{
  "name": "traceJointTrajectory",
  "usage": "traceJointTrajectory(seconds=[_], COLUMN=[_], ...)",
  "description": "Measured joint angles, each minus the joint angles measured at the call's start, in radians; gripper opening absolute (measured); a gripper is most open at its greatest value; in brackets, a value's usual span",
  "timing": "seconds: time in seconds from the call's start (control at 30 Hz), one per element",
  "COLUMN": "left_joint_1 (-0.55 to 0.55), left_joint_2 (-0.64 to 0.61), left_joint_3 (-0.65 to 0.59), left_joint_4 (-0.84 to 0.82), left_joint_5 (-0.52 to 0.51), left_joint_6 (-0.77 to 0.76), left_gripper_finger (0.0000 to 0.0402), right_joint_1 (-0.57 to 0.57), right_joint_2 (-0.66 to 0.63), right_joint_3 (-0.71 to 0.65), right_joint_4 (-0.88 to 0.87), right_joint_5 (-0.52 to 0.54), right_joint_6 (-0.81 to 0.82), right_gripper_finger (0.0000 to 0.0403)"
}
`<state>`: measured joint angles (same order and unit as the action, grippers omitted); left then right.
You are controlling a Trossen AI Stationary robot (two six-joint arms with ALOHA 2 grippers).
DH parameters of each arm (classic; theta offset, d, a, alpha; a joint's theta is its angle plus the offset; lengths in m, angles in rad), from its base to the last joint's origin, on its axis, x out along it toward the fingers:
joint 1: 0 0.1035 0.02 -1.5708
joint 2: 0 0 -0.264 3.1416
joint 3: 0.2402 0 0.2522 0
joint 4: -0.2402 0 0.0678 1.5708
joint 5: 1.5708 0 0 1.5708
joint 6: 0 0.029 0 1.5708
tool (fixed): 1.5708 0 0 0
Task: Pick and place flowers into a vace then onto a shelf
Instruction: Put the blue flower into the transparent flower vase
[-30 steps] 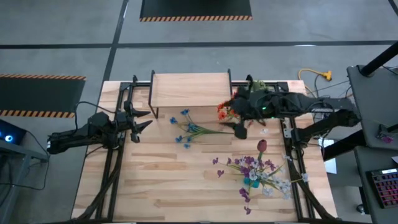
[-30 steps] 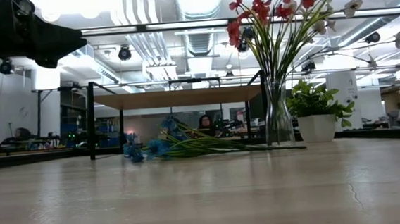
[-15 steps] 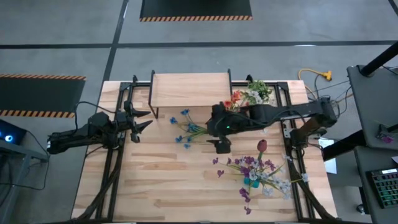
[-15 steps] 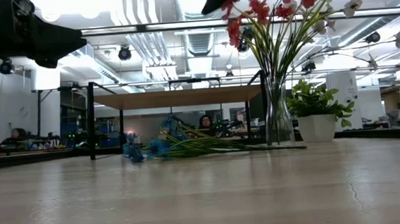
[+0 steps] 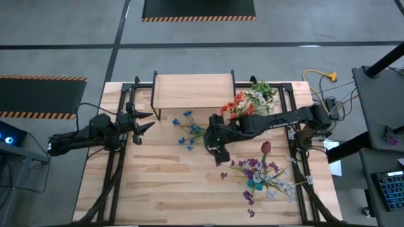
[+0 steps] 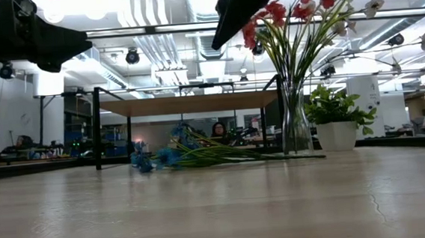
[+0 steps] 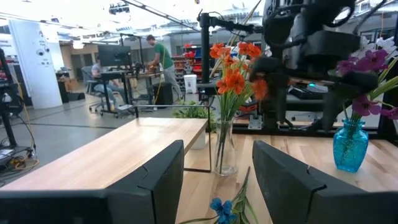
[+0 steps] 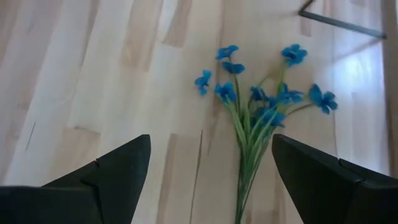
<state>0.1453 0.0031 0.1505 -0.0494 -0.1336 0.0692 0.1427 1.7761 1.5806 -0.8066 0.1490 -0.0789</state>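
Blue vase [image 7: 350,145] holding purple flowers [image 5: 255,169]

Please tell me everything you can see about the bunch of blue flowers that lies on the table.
The blue flowers are a small artificial-looking bunch: several bright blue blooms on thin green stems gathered together. They lie flat on the wooden table, just in front of the shelf, blooms fanned out. The open right gripper hovers above the stems; nothing grips them.

An open-plan robotics lab: exposed ceiling ducts [image 6: 205,14], people at desks [image 7: 118,78].
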Motion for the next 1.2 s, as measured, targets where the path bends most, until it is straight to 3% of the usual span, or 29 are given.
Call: traceJointTrajectory(seconds=[0.53, 0.9, 1.07, 1.2], left_joint_1=[0.000, 0.000, 0.000, 0.000], left_joint_2=[0.000, 0.000, 0.000, 0.000], left_joint_3=[0.000, 0.000, 0.000, 0.000], left_joint_4=[0.000, 0.000, 0.000, 0.000], left_joint_5=[0.000, 0.000, 0.000, 0.000], left_joint_6=[0.000, 0.000, 0.000, 0.000], left_gripper_finger=[0.0175, 0.0175, 0.0175, 0.0175], right_joint_1=[0.006, -0.064, -0.095, -0.121], right_joint_2=[0.149, 0.260, 0.285, 0.302], right_joint_3=[-0.004, -0.006, -0.006, -0.007], right_joint_4=[0.020, -0.035, -0.040, -0.044], right_joint_5=[0.000, 0.011, 0.104, 0.114], right_joint_6=[-0.027, 0.083, 0.095, 0.102], right_gripper_finger=[0.0327, 0.0327, 0.0327, 0.0327])
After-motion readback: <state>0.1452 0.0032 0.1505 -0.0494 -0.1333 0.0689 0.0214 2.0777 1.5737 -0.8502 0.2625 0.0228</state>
